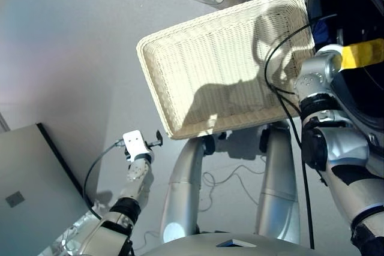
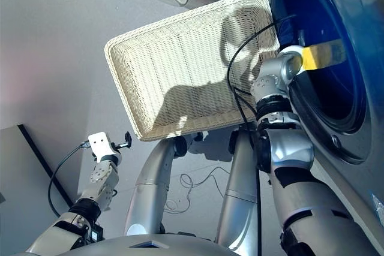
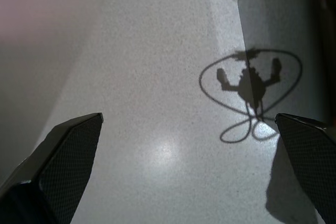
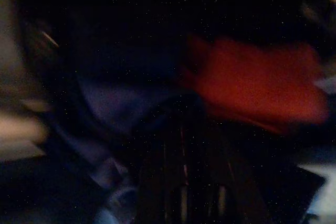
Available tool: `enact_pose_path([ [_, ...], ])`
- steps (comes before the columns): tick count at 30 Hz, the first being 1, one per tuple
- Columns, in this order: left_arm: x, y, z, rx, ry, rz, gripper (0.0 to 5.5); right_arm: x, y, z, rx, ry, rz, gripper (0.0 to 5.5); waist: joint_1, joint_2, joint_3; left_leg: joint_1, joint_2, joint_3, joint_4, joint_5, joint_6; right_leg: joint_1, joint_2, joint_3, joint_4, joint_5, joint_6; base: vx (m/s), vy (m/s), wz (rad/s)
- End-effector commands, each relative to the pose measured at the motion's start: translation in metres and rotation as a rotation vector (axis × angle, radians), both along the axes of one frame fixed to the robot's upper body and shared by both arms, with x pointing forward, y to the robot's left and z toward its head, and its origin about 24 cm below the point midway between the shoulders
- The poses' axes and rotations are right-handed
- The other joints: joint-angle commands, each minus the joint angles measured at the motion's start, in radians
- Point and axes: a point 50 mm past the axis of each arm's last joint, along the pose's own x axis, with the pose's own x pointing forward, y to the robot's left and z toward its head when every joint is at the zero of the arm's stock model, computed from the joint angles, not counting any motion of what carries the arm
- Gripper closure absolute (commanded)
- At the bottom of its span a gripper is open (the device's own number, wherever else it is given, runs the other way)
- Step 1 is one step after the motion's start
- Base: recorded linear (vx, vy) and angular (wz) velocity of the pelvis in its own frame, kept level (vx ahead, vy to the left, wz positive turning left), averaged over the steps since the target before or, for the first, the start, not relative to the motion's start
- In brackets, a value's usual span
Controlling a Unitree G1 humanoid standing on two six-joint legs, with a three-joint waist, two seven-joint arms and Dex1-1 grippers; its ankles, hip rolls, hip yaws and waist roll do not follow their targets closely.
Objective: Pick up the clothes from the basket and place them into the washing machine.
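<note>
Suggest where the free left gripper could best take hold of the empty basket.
The basket is shallow with a low woven rim, so probably pinch the rim at its near left corner, coming from below-left where the left gripper hangs open and nothing stands between.

Your two head cams look down from above, tilted, and share the basket [image 1: 222,64] mid-frame with the washing machine [image 2: 336,58] at the right. Left wrist cam stares at bare floor [image 3: 157,77]; right wrist cam's close up inside the dark drum.
</note>
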Motion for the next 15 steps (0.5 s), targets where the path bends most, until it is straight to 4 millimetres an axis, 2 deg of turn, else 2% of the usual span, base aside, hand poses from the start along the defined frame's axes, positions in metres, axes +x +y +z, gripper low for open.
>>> enact_pose_path([
  [1,-0.018,0.035,-0.002,0.052,-0.005,0.077,0.0,-0.034,0.0,0.096,-0.255,-0.341,-0.101,5.5,0.0,0.033,-0.045,0.017,0.023,-0.099,-0.117,0.062,-0.043,0.043,0.011,-0.042,0.063,-0.124,-0.02,0.0,0.0,0.0],
  [2,-0.018,0.035,-0.002,0.047,-0.009,0.078,0.0,-0.041,-0.002,0.107,-0.261,-0.39,-0.119,5.5,0.001,0.032,-0.047,0.018,0.022,-0.1,-0.116,0.062,-0.044,0.042,0.012,-0.042,0.064,-0.123,-0.019,0.0,0.0,0.0],
  [4,-0.018,0.035,-0.002,0.042,-0.008,0.081,0.0,-0.049,-0.005,0.116,-0.221,-0.467,-0.143,5.5,0.001,0.03,-0.05,0.018,0.022,-0.101,-0.113,0.063,-0.045,0.043,0.013,-0.044,0.068,-0.126,-0.018,0.0,0.0,0.0],
  [6,-0.018,0.035,-0.004,0.044,0.004,0.087,0.0,-0.05,-0.006,0.112,-0.182,-0.469,-0.164,5.5,-0.001,0.024,-0.054,0.02,0.02,-0.102,-0.106,0.06,-0.044,0.047,0.015,-0.046,0.076,-0.126,-0.019,0.0,0.0,0.0],
  [8,-0.016,0.036,-0.003,0.055,0.008,0.092,0.0,-0.04,-0.005,0.1,-0.201,-0.375,-0.152,5.5,-0.003,0.014,-0.059,0.017,0.02,-0.104,-0.096,0.056,-0.044,0.05,0.016,-0.049,0.077,-0.126,-0.021,0.0,0.0,0.0],
  [9,-0.016,0.036,-0.004,0.056,0.01,0.094,0.0,-0.035,-0.002,0.097,-0.206,-0.352,-0.132,1.68,-0.004,0.012,-0.06,0.016,0.022,-0.105,-0.095,0.054,-0.044,0.051,0.017,-0.05,0.076,-0.124,-0.022,0.0,0.0,0.0],
  [10,-0.015,0.035,-0.003,0.055,0.007,0.089,0.0,-0.028,-0.001,0.088,-0.218,-0.297,-0.104,0.0,-0.005,0.009,-0.061,0.016,0.024,-0.105,-0.094,0.054,-0.044,0.052,0.017,-0.053,0.074,-0.122,-0.023,0.0,0.0,0.0],
  [11,-0.016,0.036,-0.003,0.055,0.007,0.09,0.0,-0.028,-0.002,0.088,-0.219,-0.297,-0.1,0.0,-0.006,0.009,-0.061,0.017,0.024,-0.106,-0.094,0.054,-0.045,0.053,0.017,-0.053,0.074,-0.122,-0.023,0.0,0.0,0.0],
  [12,-0.016,0.034,-0.005,0.047,0.013,0.085,0.0,-0.018,0.003,0.074,-0.22,-0.235,-0.055,0.0,-0.005,0.005,-0.062,0.018,0.025,-0.107,-0.094,0.053,-0.045,0.057,0.017,-0.056,0.069,-0.12,-0.025,0.0,0.0,0.0],
  [13,-0.016,0.034,-0.005,0.047,0.013,0.086,0.0,-0.017,0.002,0.074,-0.219,-0.236,-0.052,0.0,-0.005,0.006,-0.062,0.018,0.025,-0.108,-0.095,0.054,-0.045,0.058,0.017,-0.056,0.068,-0.119,-0.025,0.0,0.0,0.0],
  [14,-0.015,0.034,-0.006,0.048,0.018,0.079,0.0,-0.009,0.008,0.06,-0.212,-0.178,-0.016,0.0,-0.004,0.005,-0.061,0.016,0.025,-0.11,-0.09,0.054,-0.045,0.06,0.016,-0.059,0.069,-0.117,-0.026,0.0,0.0,0.0],
  [15,-0.015,0.034,-0.006,0.049,0.018,0.08,0.0,-0.009,0.007,0.059,-0.211,-0.179,-0.014,0.0,-0.005,0.005,-0.062,0.016,0.025,-0.111,-0.089,0.054,-0.045,0.061,0.016,-0.06,0.068,-0.117,-0.026,0.0,0.0,0.0],
])
